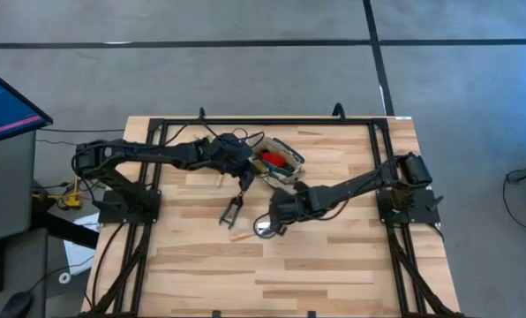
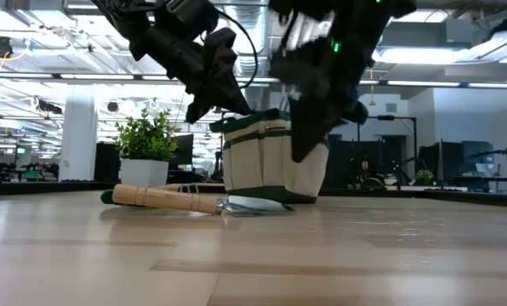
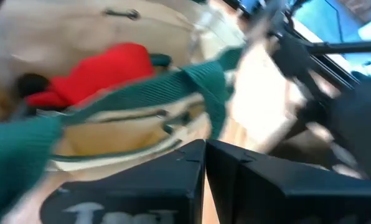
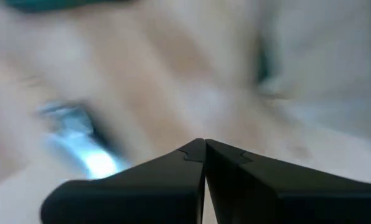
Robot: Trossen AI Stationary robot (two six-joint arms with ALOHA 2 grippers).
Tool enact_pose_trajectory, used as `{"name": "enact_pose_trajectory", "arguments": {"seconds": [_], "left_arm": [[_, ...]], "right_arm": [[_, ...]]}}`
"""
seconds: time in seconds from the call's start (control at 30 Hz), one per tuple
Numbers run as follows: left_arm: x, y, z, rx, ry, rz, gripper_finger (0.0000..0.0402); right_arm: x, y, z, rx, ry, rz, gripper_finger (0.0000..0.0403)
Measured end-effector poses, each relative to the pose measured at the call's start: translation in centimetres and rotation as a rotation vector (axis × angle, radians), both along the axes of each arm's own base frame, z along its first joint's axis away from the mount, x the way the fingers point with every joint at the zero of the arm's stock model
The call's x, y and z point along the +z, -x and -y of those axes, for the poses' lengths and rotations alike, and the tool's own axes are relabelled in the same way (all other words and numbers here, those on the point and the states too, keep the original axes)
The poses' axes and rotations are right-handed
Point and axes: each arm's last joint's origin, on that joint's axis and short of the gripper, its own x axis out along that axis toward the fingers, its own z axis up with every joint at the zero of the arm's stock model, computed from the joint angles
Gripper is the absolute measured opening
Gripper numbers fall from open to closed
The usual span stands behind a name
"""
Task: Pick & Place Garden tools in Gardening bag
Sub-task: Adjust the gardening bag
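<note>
The bag (image 1: 281, 162) sits toward the table's far edge, a red piece (image 3: 98, 71) already inside. A wooden-handled trowel (image 2: 194, 201) lies on the table in front of it; dark shears (image 1: 234, 210) lie nearby. The trowel looks stiff and fairly light, its metal blade likely slippery, so the handle seems the better hold. The left gripper (image 3: 204, 149) hangs over the bag, fingers pressed together and empty; the right gripper (image 4: 204, 148), equally closed and empty, hovers above the trowel.
</note>
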Motion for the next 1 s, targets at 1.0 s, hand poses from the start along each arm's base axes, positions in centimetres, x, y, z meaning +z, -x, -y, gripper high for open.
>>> {"name": "enact_pose_trajectory", "arguments": {"seconds": [1.0], "left_arm": [[0.1, 2.1, -6.7, 0.241, -0.155, -0.012, 0.0001]], "right_arm": [[1.3, -1.5, -1.2, 0.064, -0.042, 0.203, 0.0000]]}}
